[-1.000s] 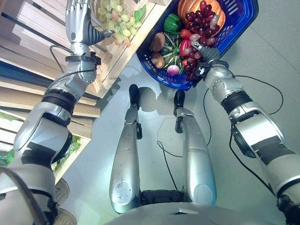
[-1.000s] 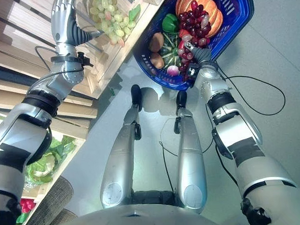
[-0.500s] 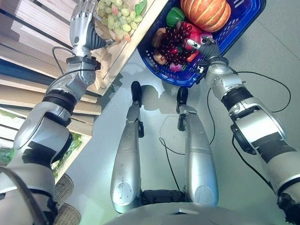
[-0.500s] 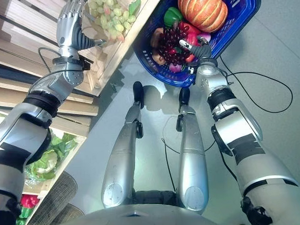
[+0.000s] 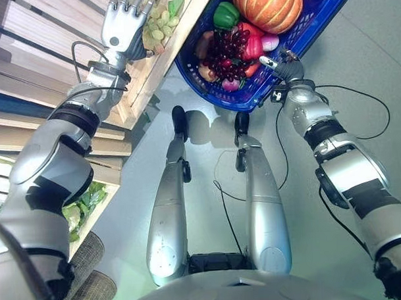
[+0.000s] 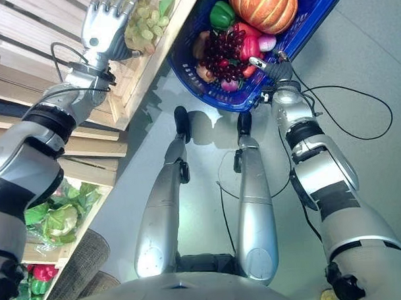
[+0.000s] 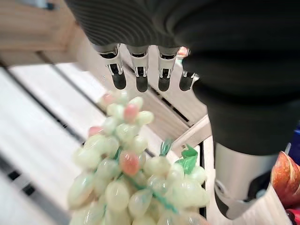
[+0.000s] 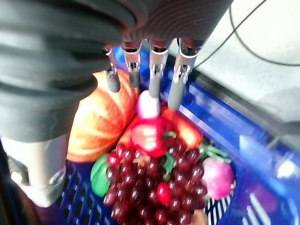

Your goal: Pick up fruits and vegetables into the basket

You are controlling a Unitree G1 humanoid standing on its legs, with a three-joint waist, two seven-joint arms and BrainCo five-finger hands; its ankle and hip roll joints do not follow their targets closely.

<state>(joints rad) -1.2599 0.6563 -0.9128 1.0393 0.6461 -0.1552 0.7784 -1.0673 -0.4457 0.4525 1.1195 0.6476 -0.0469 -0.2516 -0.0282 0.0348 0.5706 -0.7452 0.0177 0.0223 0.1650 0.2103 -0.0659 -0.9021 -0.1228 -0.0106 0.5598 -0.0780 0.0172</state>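
Left robot hand (image 5: 122,22) is up at the wooden shelf (image 5: 151,66), fingers (image 7: 140,75) straight and spread, holding nothing. It sits right at the bunch of green grapes (image 7: 136,178) lying on the shelf; the wrist view shows the fingertips just past the top of the bunch, contact not clear. A few grapes in the bunch are pinkish, and a green leaf (image 7: 187,161) sticks out of it.

Right robot hand (image 5: 284,63) is at the rim of the blue basket (image 5: 315,27). Its wrist view shows the fingers (image 8: 157,70) reaching over the rim above the basket's contents, thumb in view at the left — cannot tell whether it is gripping the rim or just resting there.

Basket contents, seen from the head cameras:
- orange pumpkin (image 5: 271,8) at the far end
- green pepper (image 5: 225,14) beside the pumpkin, on the shelf side
- dark red grapes (image 5: 225,52) in the middle, piled over the other items
- red pepper (image 5: 253,46) just beside the red grapes
- pink-white radish-like piece (image 5: 270,42) near the right robot hand
- brown round item (image 5: 203,44) against the basket wall nearest the shelf — too hidden to identify

Lower shelf level holds leafy greens (image 6: 54,217) and something red (image 6: 41,273) below them.
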